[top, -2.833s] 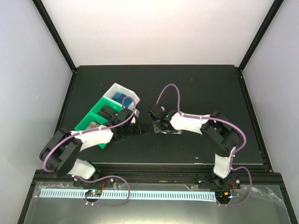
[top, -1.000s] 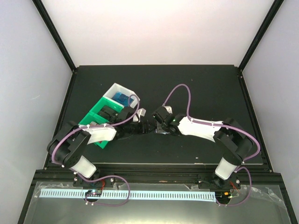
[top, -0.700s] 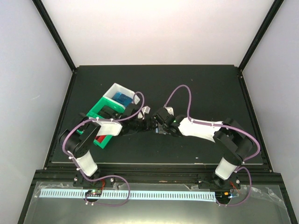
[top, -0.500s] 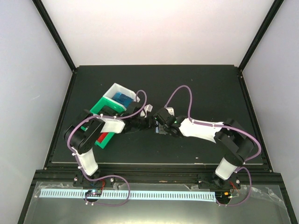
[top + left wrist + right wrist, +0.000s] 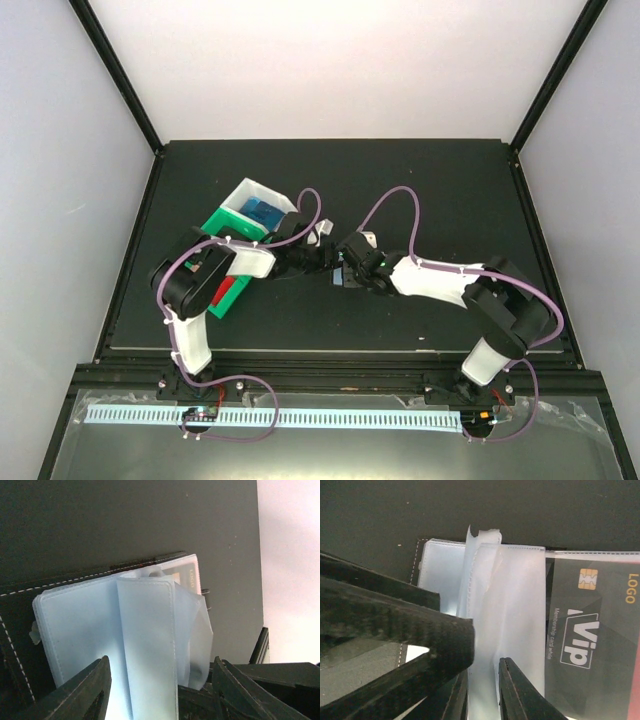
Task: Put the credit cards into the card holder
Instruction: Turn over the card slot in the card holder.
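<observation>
Two robot arms meet over an open card holder [image 5: 75, 630] lying near the middle of the black table [image 5: 450, 190], its black stitched cover down and its light blue pockets and clear sleeves [image 5: 145, 630] fanned upward.

The left fingers [image 5: 85, 692] stand well apart on either side of the fanned sleeves and pinch nothing that can be seen; whether their tips press on the holder cannot be told. The right fingers [image 5: 395, 630], reaching in from the other side of the holder, are only narrowly apart. One clear leaf runs into that gap, and the pictures do not show whether it is gripped or loose.

One dark card [image 5: 585, 625], with a gold chip and the word "VIP", sits in the holder beside the fanned sleeves, apparently under clear plastic, so at least one card seems stowed. A sliver of red shows at that card's outer edge, too little to identify.

To the left of the holder, a red card [image 5: 228, 293] lies in the green tray [image 5: 208, 232], and a blue item [image 5: 264, 211], possibly more cards, sits in the white tray [image 5: 240, 190] behind it. By that count the job looks partly done: a sleeve is being spread, and the tray cards are yet to go in.
</observation>
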